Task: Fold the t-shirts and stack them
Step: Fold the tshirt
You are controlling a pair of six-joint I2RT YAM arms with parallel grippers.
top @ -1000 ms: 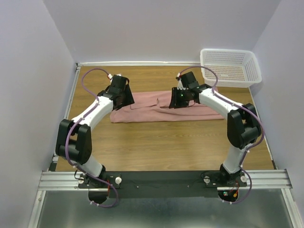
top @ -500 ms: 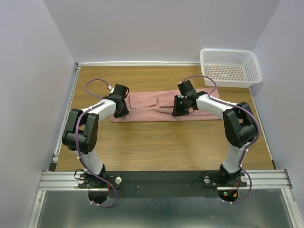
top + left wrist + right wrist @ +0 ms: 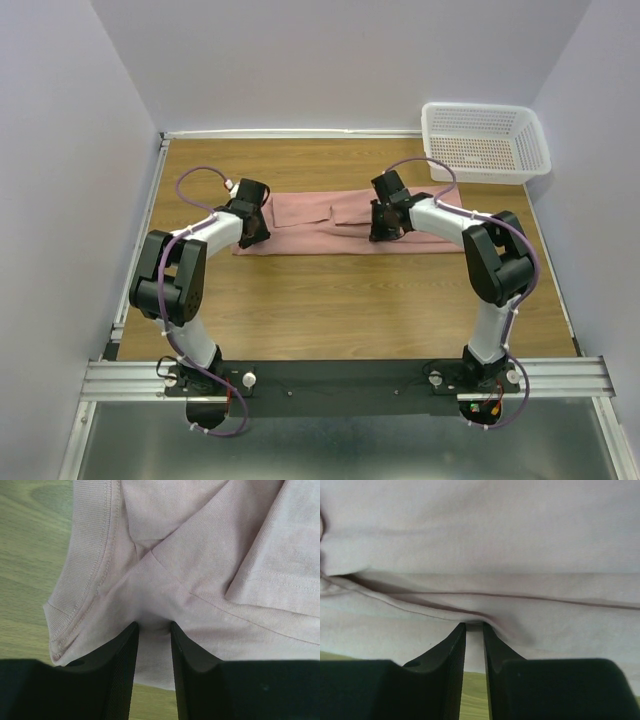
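Left wrist | left gripper (image 3: 152,626) pinches t-shirt (image 3: 210,555) near edge; right wrist | right gripper (image 3: 474,626) clamps its fold

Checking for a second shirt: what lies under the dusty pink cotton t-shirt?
Only the brown wooden table shows around the dusty pink cotton t-shirt. Its folded layers cover everything beneath, so a second shirt there cannot be seen or ruled out.

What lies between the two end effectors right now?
Only the pink t-shirt: its cloth spans from the left end effector to the right end effector, both pinching it. The top external view shows this.
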